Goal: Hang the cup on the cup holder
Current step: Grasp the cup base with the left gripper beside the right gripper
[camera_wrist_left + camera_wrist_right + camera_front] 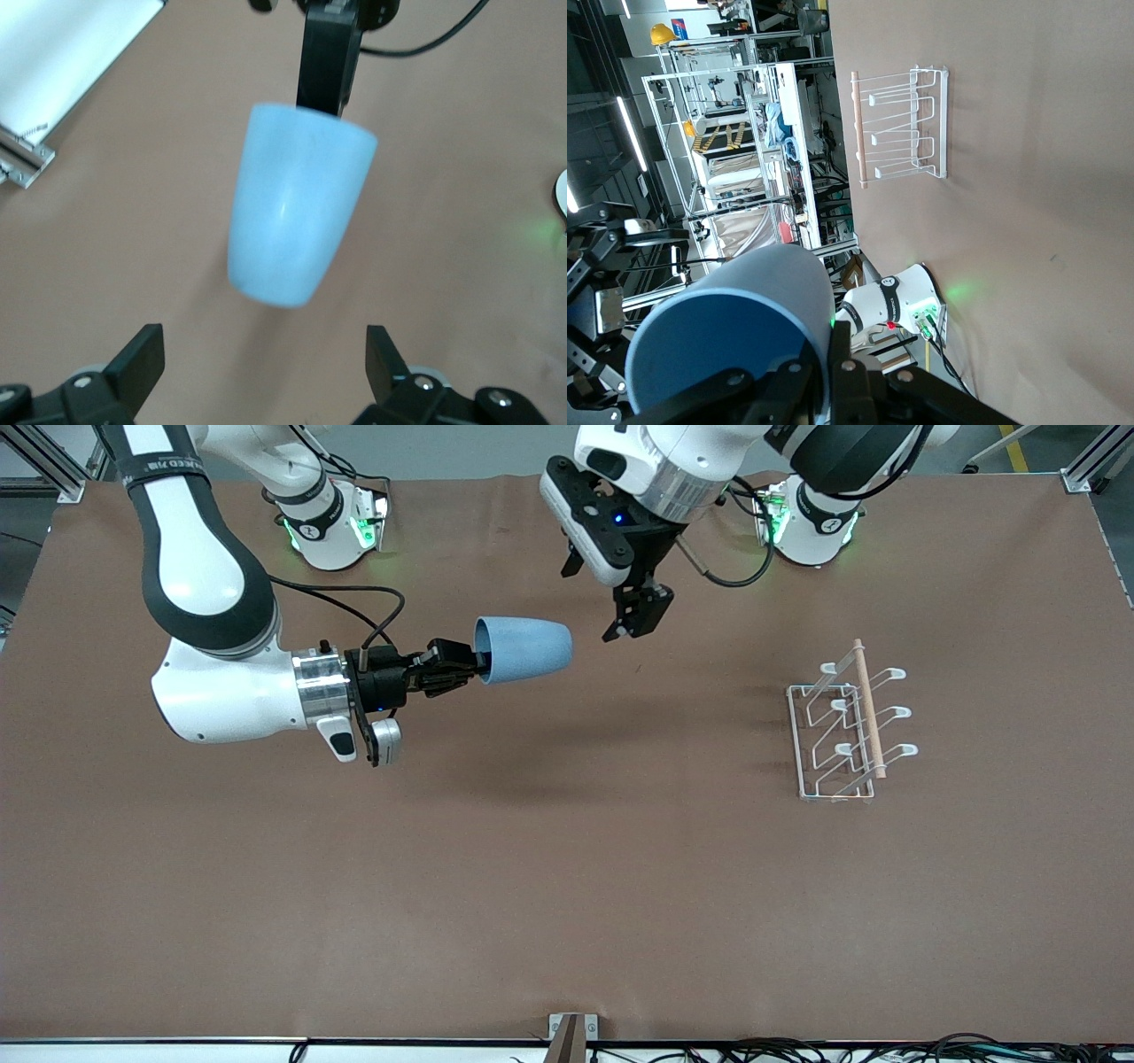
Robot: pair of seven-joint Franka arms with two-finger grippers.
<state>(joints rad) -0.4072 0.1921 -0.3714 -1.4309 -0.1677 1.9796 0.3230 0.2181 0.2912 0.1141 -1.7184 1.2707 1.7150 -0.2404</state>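
My right gripper (pixel 474 664) is shut on the rim of the light-blue cup (pixel 524 650) and holds it on its side in the air over the middle of the table, base toward the left arm's end. The cup shows in the left wrist view (pixel 297 212) and the right wrist view (pixel 735 328). My left gripper (pixel 633 624) is open and empty, in the air just beside the cup's base; its fingers (pixel 137 359) stand wide apart. The white wire cup holder (pixel 846 726) with a wooden rod stands on the table toward the left arm's end, also in the right wrist view (pixel 899 124).
The brown table cover (pixel 567 886) spreads under everything. The two arm bases (pixel 337 527) stand along the table's edge farthest from the front camera.
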